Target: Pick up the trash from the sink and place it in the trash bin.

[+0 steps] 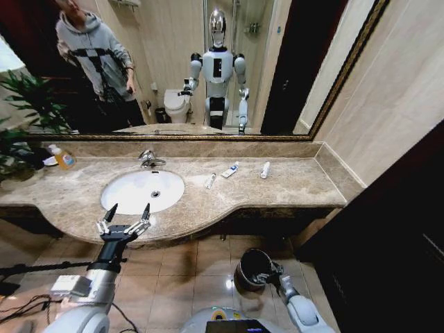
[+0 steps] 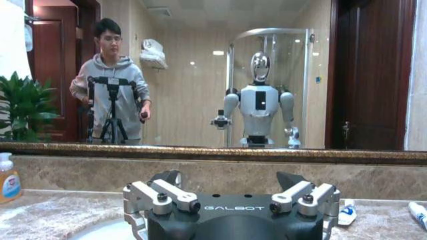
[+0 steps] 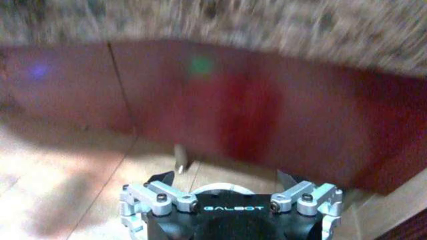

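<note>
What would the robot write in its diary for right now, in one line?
left gripper: jaws open, at counter edge by sink | right gripper: low, at trash bin | trash: lies on counter

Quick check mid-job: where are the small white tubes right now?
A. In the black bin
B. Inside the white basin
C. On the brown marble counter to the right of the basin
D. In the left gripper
C: the small white tubes lie on the brown marble counter, right of the white oval basin.
</note>
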